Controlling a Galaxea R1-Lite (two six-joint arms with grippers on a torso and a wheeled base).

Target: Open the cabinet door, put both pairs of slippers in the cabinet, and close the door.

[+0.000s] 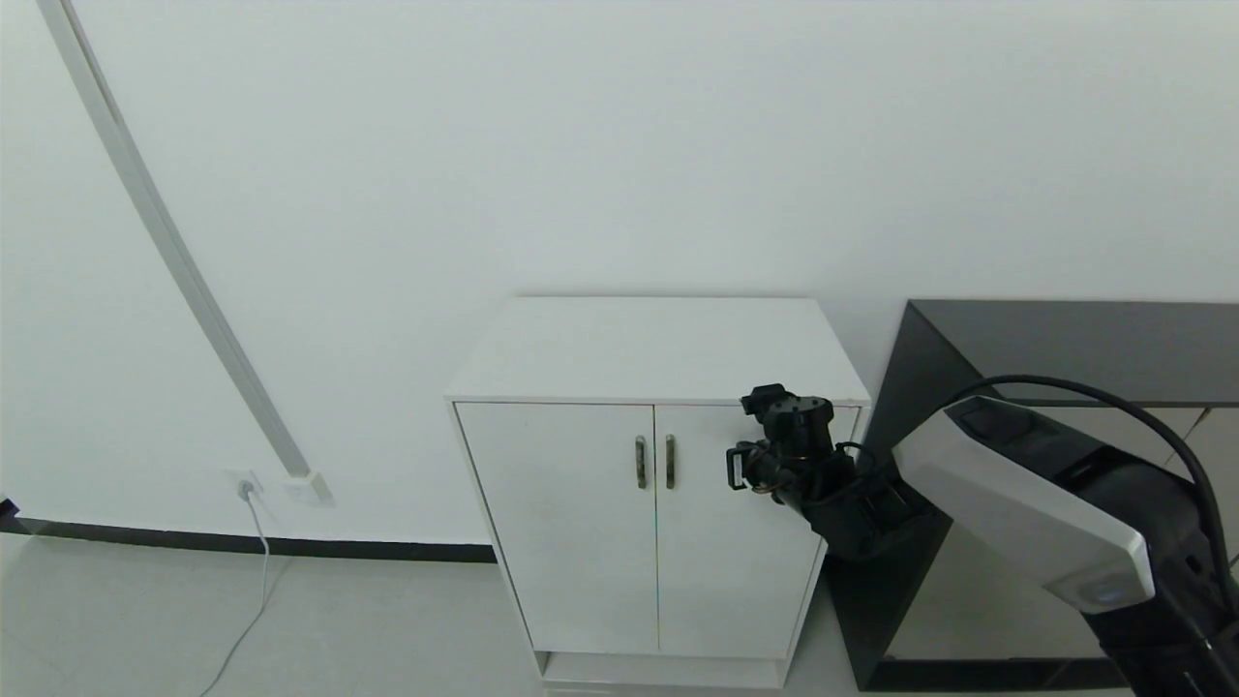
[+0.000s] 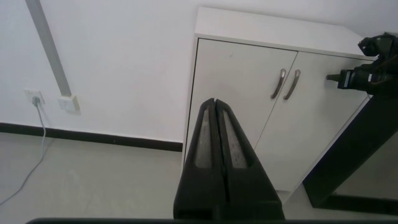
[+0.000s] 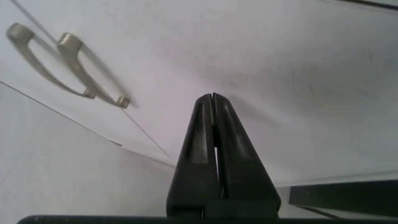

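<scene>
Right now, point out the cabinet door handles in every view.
Head view: handles at the middle of the cabinet, near the right gripper.
Left wrist view: handles on the cabinet front, beyond the left gripper.
Right wrist view: handles close up, to one side of the right gripper.
Shared landmark: the seam down the cabinet front.

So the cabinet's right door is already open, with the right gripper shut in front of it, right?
No, the right door is closed, flush with the left door, as the head view shows. The right gripper is indeed shut in front of it.
</scene>
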